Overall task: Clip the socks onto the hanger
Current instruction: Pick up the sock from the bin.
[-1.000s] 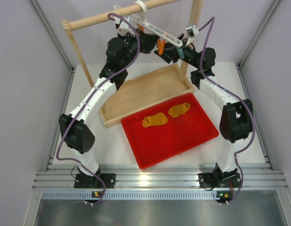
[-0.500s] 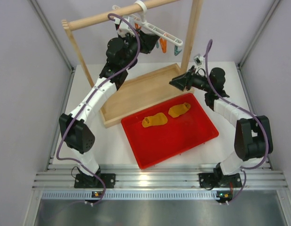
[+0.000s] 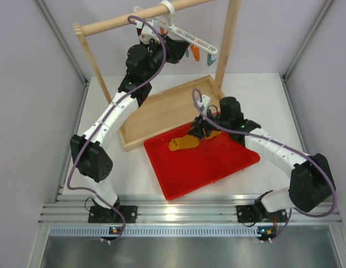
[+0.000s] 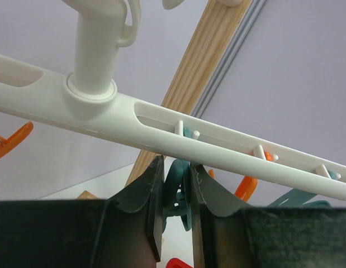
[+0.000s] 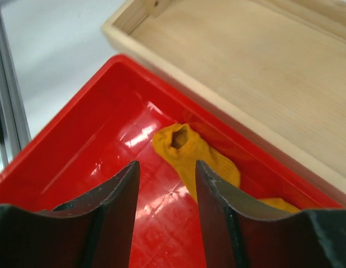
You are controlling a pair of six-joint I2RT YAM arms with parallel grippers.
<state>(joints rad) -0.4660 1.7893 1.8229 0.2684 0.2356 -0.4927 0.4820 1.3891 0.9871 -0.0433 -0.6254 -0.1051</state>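
The white hanger (image 3: 186, 37) hangs by its hook from the wooden rail, with orange and teal clips under its bar (image 4: 228, 140). My left gripper (image 3: 174, 51) is up at the bar, its jaws shut on a teal clip (image 4: 181, 192) just below it (image 4: 177, 174). Two mustard-orange socks lie in the red tray (image 3: 178, 173). One sock (image 3: 183, 144) lies in plain sight; the other (image 3: 216, 134) is partly covered by my right arm. My right gripper (image 3: 198, 132) hovers open over the nearer sock (image 5: 190, 152), with nothing between its fingers (image 5: 167, 167).
A shallow wooden tray (image 3: 161, 111) sits behind the red tray, its rim (image 5: 228, 111) close to the socks. The wooden rail frame (image 3: 122, 21) stands at the back with a post (image 3: 226, 47) on the right. Grey walls close in both sides.
My right arm has swung down from beside the hanger to the red tray and now hovers over the socks. The left arm has stayed at the hanger.
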